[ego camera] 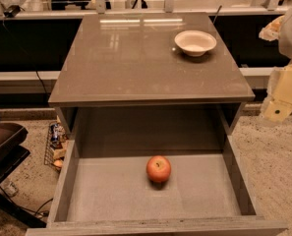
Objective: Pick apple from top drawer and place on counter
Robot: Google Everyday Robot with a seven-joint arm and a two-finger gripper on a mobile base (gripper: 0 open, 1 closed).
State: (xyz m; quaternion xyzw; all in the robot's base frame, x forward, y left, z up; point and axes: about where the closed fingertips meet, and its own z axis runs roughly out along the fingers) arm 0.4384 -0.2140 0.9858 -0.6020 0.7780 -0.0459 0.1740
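As apple point(158, 168) sits clear, jaws (far right)

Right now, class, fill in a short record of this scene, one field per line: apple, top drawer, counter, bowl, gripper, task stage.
apple: lying on the drawer floor, near the middle, not held
top drawer: open, nothing but the apple in it
counter: glossy top above the drawer, no apple on it
white bowl: upright on the counter, far right part
gripper: at the picture's right edge, beside the counter, well away from the apple
task stage: apple not yet picked
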